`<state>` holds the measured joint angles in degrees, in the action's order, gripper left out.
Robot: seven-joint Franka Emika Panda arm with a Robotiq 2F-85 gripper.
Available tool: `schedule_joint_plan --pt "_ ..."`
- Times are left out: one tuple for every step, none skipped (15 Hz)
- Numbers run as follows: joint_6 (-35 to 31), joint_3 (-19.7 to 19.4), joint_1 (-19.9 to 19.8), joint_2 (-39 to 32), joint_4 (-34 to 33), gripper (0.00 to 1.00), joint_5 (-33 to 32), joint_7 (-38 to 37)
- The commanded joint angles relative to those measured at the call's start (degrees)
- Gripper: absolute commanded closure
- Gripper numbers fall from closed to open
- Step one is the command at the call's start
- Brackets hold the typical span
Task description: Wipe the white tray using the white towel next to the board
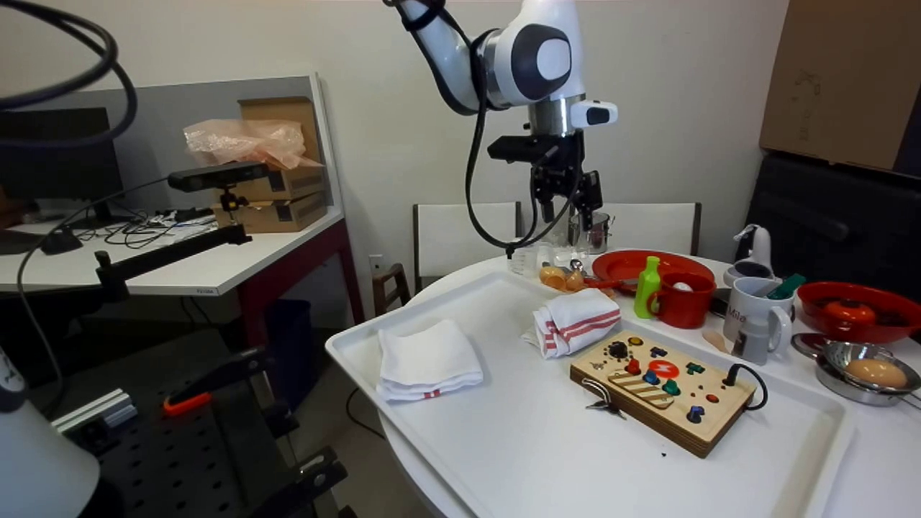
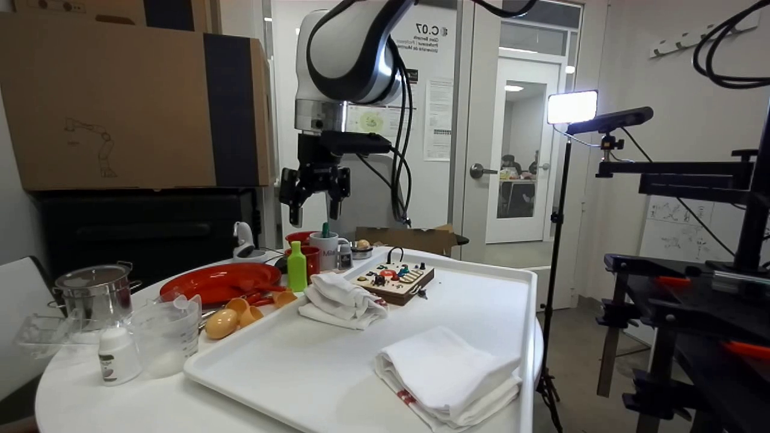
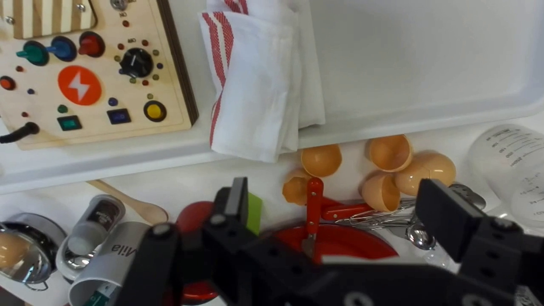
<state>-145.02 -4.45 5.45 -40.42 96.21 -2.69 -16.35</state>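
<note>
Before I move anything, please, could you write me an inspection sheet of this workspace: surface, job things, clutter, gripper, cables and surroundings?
Surface: white tray, with a small dark speck near the board.
Job's things: white towel, red-striped, folded beside the board.
Clutter: second folded cloth on the tray; red plate, green bottle, eggshells beyond its rim.
Grippers: gripper open, in mid-air; held object, nothing seen.
Cables: black cable hanging in a loop beside the gripper.
Surroundings: large cardboard box, lit lamp, chair.
</note>
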Motion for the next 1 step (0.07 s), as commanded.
schedule_joint_plan --pt "0.09 -0.21 0.17 -0.16 -0.08 0.00 0.25 0.18"
